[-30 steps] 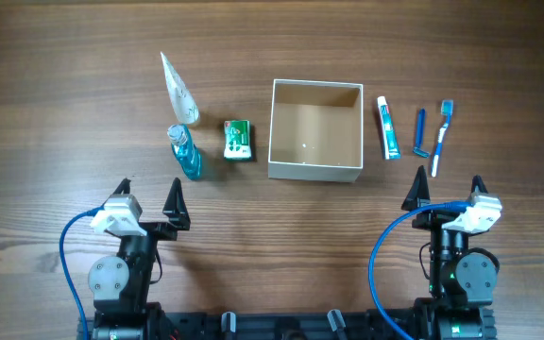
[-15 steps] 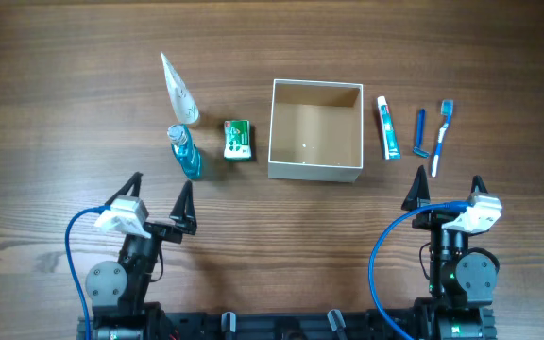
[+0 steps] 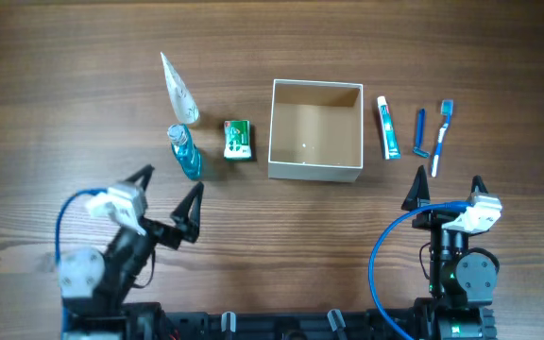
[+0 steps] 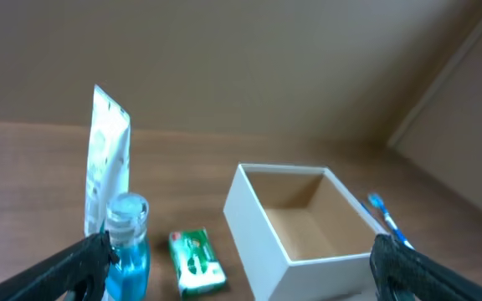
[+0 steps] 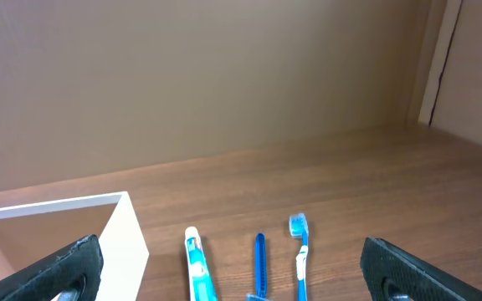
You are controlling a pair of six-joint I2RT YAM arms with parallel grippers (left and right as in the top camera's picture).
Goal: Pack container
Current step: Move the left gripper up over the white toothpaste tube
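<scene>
Two robot arms stand ready over a wooden table [image 3: 55,85] as a toiletry-packing job awaits its first pick. The container [image 3: 314,172], a white-walled cardboard box with nothing visible inside, sits midway between the table's left and right edges, toward the far edge. The left gripper [image 3: 174,178] and the right gripper [image 3: 449,179], both near the front edge, have their jaws spread wide and hold nothing. The left one is angled toward a blue bottle [image 3: 186,154], which appears to be its first target. The bottle touches or nearly touches a white tube [image 3: 178,90] behind it and lies just beside a green packet [image 3: 238,139]. A clean pick likely means straddling the bottle's body squarely, clear of both neighbours, then lifting well above the box rim before release. Toothpaste [image 3: 388,127], a small blue item [image 3: 420,132] and a toothbrush [image 3: 441,137] wait on the right.
</scene>
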